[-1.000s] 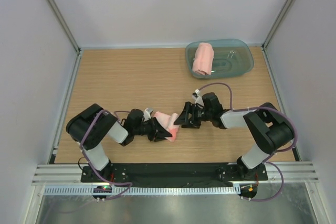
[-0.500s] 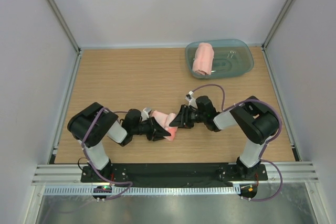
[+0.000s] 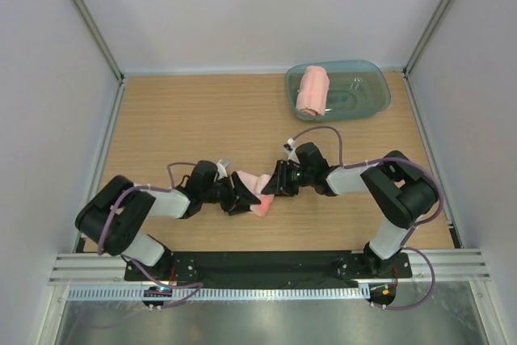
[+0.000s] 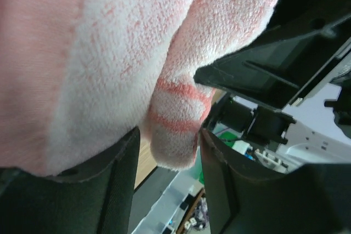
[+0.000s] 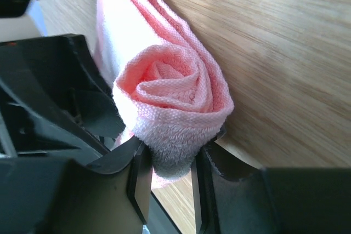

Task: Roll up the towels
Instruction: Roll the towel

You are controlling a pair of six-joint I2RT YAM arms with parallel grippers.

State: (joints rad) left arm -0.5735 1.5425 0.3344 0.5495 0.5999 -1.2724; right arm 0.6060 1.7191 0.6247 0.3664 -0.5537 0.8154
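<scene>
The right fingers (image 5: 140, 179) are pinching a rolled pink towel (image 3: 258, 193) at the front of the wooden counter (image 3: 178, 119). I cannot tell if the left fingers (image 4: 118, 190) are squeezing it too. A second towel (image 3: 313, 90) is lying in the blue-green tub (image 3: 367, 94) near the white wall (image 3: 258, 14).

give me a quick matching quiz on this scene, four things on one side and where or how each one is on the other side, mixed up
Things
1. tub
2. towel at the back
3. towel at the front
4. right gripper

Place or state
a. closed on a rolled end of cloth
b. at the far right of the table
c. lying rolled up inside a container
d. near the front middle of the table, partly rolled

Pairs: 1-b, 2-c, 3-d, 4-a
</scene>
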